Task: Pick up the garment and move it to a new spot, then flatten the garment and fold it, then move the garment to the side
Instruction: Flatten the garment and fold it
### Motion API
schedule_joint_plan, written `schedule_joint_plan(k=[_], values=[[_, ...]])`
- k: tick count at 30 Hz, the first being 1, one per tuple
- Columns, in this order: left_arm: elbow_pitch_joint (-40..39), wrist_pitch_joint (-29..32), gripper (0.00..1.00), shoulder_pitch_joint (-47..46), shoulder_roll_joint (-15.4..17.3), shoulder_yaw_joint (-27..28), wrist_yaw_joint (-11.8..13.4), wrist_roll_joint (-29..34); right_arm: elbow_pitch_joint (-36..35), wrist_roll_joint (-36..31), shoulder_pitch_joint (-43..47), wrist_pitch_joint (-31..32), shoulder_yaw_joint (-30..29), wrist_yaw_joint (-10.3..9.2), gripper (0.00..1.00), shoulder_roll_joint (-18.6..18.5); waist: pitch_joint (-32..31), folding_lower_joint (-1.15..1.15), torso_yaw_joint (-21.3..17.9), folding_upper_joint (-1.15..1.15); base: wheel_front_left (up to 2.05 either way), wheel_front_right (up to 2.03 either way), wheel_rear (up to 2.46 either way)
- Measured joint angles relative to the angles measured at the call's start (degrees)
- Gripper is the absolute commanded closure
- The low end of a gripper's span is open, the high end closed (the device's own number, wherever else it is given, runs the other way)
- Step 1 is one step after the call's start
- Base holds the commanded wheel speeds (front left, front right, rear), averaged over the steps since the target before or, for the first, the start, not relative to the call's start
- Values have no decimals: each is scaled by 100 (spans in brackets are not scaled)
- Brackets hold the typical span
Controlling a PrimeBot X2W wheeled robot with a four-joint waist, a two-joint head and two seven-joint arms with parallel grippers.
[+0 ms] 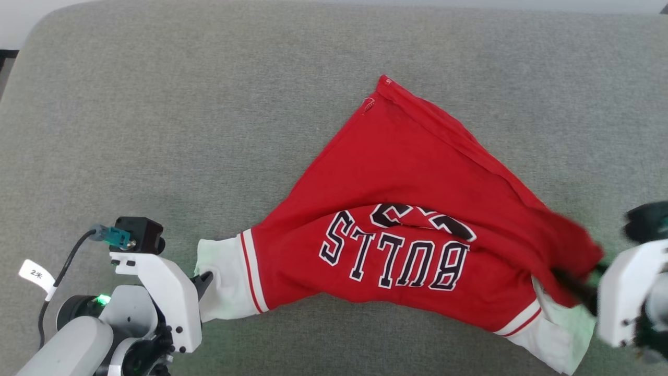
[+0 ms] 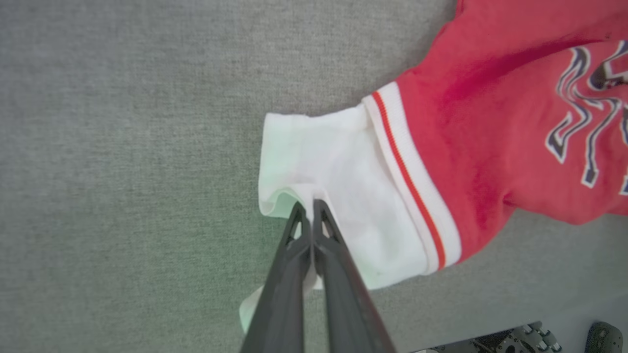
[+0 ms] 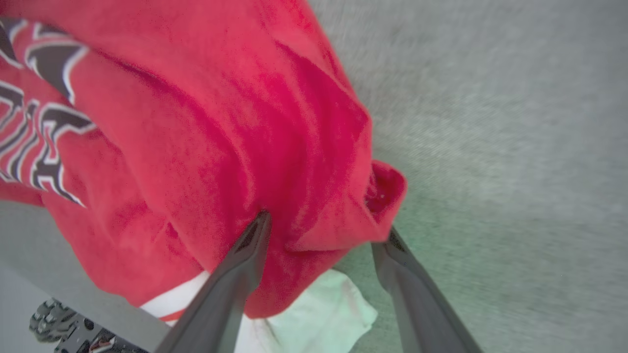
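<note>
The garment [image 1: 407, 209] is a red jersey T-shirt lying rumpled on the grey cushioned surface [image 1: 156, 104], with its "BULLS" print upside down toward me. My left gripper [image 1: 206, 279] is shut on the edge of the white left-hand sleeve [image 2: 333, 171]; in the left wrist view its fingers [image 2: 309, 205] pinch a fold of the cloth. My right gripper [image 1: 574, 284], blurred, is at the garment's right end. There its fingers [image 3: 326, 228] stand apart, with a bunch of red fabric [image 3: 196, 122] loose between them and the other white sleeve [image 3: 314, 314] below.
The grey surface reaches out on all sides of the shirt, with wide bare room to the left and far side. Its near edge runs just under the garment [image 2: 564, 314]. A tagged cable [image 1: 36, 274] hangs off my left wrist.
</note>
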Motion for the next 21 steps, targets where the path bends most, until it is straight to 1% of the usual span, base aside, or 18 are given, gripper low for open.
schedule_joint_plan(k=[3,5,7,8,10,13,14,15,19,21], values=[[-4,-26,100,2,-14,-10,-15,0,-567,-98,1,27,-310,-1,0,34,-1,0,54,0,0,0,0],[-9,-44,100,2,-26,-15,-32,0,-911,-137,-100,30,-443,-1,0,140,7,0,97,0,0,0,0],[-12,-55,100,2,-57,-24,-41,0,-1196,-177,-249,30,-394,-1,0,141,21,0,149,0,0,0,0],[-18,-57,100,-1,-80,-40,-57,0,-1315,-215,-486,-65,-327,-1,0,167,45,0,204,0,0,0,0],[-15,-71,100,-38,-123,-78,-81,0,-1311,-344,-804,-257,-153,-1,0,143,78,0,271,0,0,0,0],[4,-69,100,-172,-212,-152,-164,37,-1001,-452,-1346,-652,238,-1,0,47,135,0,403,0,0,0,0],[34,-69,100,-236,-272,-189,-207,52,-823,-511,-1540,-808,412,-1,0,-55,157,0,458,0,0,0,0],[59,-66,100,-283,-316,-220,-240,56,-620,-531,-1738,-936,543,1,0,-134,179,0,516,0,0,0,0],[223,-47,100,-514,-509,-369,-412,109,387,-522,-2485,-1419,1054,-1,0,-261,267,0,783,0,0,0,0],[324,-47,100,-623,-616,-442,-487,140,883,-537,-2897,-1619,1391,-1,0,-403,313,0,928,0,0,0,0]])
